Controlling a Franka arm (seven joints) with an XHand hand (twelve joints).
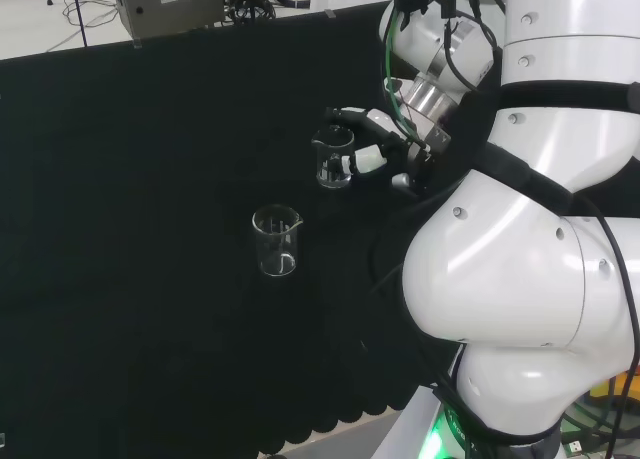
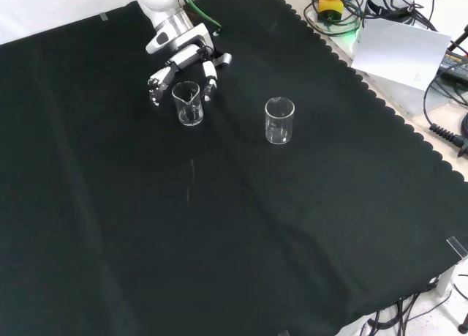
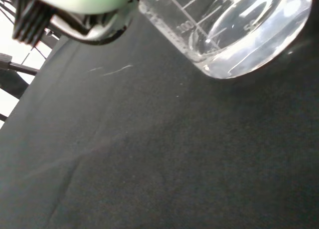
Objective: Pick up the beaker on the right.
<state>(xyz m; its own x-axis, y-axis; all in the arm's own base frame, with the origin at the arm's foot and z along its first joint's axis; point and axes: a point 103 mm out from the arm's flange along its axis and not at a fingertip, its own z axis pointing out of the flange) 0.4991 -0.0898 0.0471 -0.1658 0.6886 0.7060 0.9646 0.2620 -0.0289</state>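
step: grasp closing | hand [image 1: 385, 144] fingers curled round the right-hand beaker [image 1: 333, 157] (head view), beaker standing on bench cloth [image 1: 150, 179], apparently not lifted | second beaker [image 1: 276, 241] well apart, untouched | next: likely secure grip, then lift straight up, keeping upright
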